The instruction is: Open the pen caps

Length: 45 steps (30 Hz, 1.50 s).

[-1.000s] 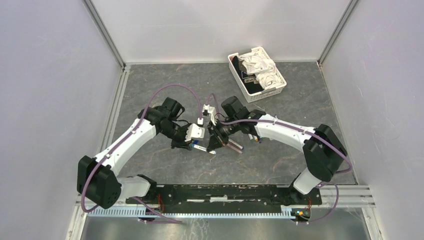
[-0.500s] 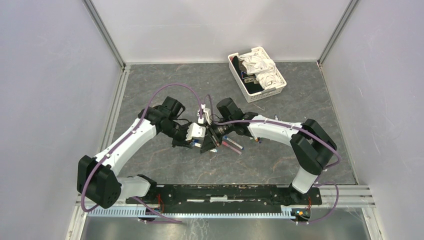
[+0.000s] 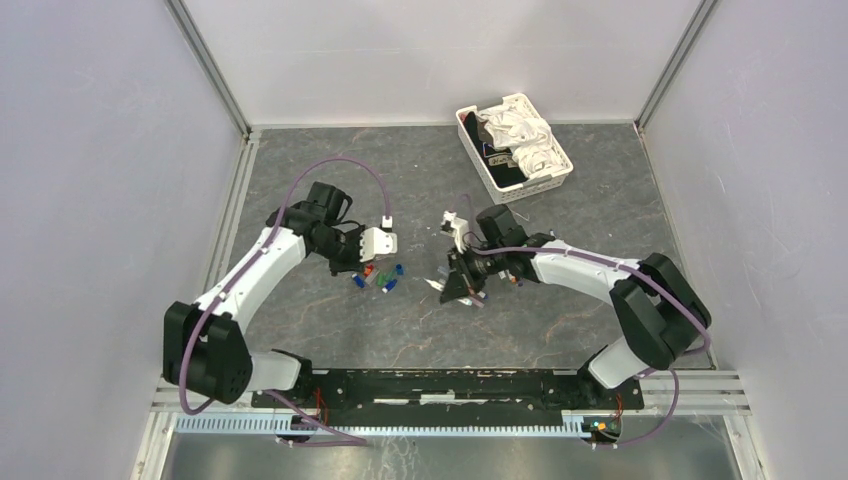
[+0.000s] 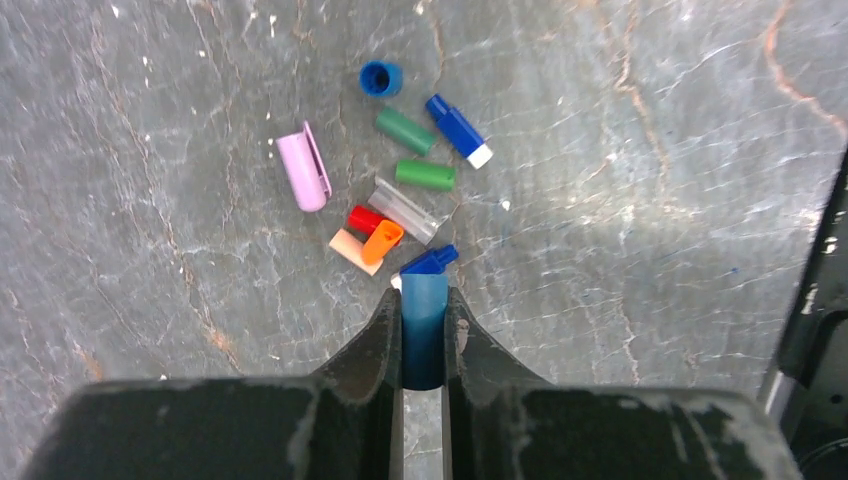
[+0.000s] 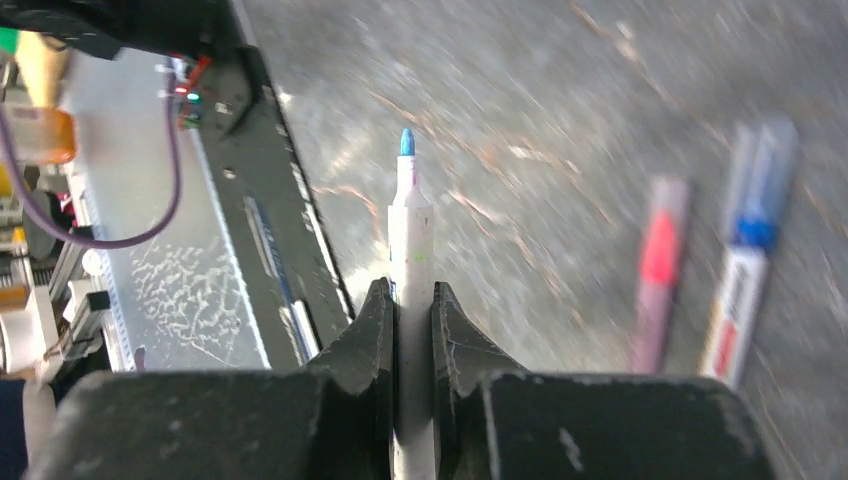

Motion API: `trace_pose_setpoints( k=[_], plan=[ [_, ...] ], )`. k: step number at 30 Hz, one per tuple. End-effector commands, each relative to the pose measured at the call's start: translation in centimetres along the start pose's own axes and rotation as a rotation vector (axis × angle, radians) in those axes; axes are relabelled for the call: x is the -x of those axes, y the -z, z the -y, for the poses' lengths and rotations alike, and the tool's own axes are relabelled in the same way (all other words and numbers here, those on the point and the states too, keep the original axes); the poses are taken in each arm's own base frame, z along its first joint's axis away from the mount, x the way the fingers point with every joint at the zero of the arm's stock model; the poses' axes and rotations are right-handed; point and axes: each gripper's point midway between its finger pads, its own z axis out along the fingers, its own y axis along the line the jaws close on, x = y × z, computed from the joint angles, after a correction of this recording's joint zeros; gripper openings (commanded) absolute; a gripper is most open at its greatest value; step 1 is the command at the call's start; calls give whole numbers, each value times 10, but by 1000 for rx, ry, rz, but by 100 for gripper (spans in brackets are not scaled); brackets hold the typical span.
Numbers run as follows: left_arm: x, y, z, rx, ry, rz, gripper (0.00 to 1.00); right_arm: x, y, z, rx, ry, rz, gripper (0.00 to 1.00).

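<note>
A second earlier the two grippers met right over the cluster of loose caps, joined on one pen and hiding most of that cluster from the overhead camera. They then pulled apart. The left gripper drew back to the cluster's left edge, its fingers clamped on a blue cap that had come off the pen. The right gripper swung out to the right of the cluster, clear of it, gripping the white pen, whose blue tip was now bare. The cluster itself came into open view from above.
</note>
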Motion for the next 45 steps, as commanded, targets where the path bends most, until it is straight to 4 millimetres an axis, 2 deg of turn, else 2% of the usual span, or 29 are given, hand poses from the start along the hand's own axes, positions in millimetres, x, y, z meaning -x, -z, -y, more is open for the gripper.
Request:
trace_pose_setpoints(
  k=[1, 3, 7, 9, 11, 13, 17, 22, 24, 28, 34, 35, 38, 41, 45],
  plan=[
    [-14, -8, -18, 47, 1, -48, 2, -17, 20, 24, -127, -10, -21, 0],
    [-11, -15, -19, 50, 32, -21, 2, -11, 30, 37, -198, -12, 4, 0],
    [-14, -39, -12, 47, 81, -11, 2, 6, 58, 83, -503, -32, 69, 0],
    [-20, -50, -11, 61, 105, -25, 7, 12, 68, 99, -615, -46, 102, 0],
    [-25, -59, -13, 81, 134, -30, 16, 19, 77, 113, -708, -58, 143, 2],
    [-28, -64, -12, 78, 152, -38, 23, 24, 80, 124, -765, -64, 166, 3],
    [-32, -67, -12, 77, 173, -52, 41, 26, 74, 143, -819, -79, 162, 5],
    [-26, -59, -14, 93, 170, -43, 49, 24, 68, 163, -866, -97, 167, 7],
    [-18, -52, -18, 99, 174, -30, 54, 21, 66, 168, -884, -100, 162, 9],
    [2, -31, -29, 128, 211, -4, 59, 16, 64, 176, -900, -104, 146, 19],
    [35, 21, -55, 233, 267, 25, 68, 16, 66, 172, -895, -98, 157, 32],
    [39, 31, -61, 265, 278, 28, 84, 18, 68, 170, -894, -95, 166, 34],
    [50, 60, -76, 357, 295, 45, 99, 29, 75, 162, -891, -77, 197, 36],
    [58, 88, -91, 473, 337, 85, 100, 43, 85, 145, -875, -43, 255, 36],
    [58, 117, -101, 636, 378, 115, 100, 44, 78, 112, -798, 55, 252, 33]
  ],
)
